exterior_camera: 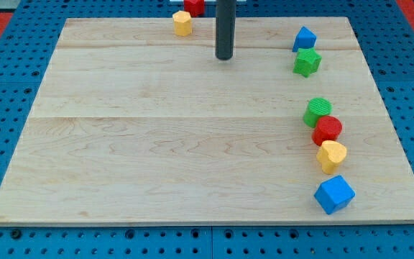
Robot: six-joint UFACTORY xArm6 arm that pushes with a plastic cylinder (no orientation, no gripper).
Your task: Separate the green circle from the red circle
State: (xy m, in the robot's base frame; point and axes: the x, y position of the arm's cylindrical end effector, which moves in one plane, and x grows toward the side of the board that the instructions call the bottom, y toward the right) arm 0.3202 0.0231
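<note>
Four blocks make a curved line down the view's right side, and going from near to far they are a blue cube by the board's bottom edge, a yellow heart just above it, then the red circle and the green circle. The yellow heart, red circle and green circle touch one another in a chain, so the pair is not yet parted. Farther up sit a green star and a blue block, close together. Near the top edge are a yellow block and a red block, the latter partly cut off. My tip is a bare rod with nothing to open or close; it rests on the wood near the top centre, well apart from both circles and touching no block. The approach seems the step in hand. Next I judge the tip must travel down and right to the seam between the circles, then push the green one away toward the open left without dragging the red along.
</note>
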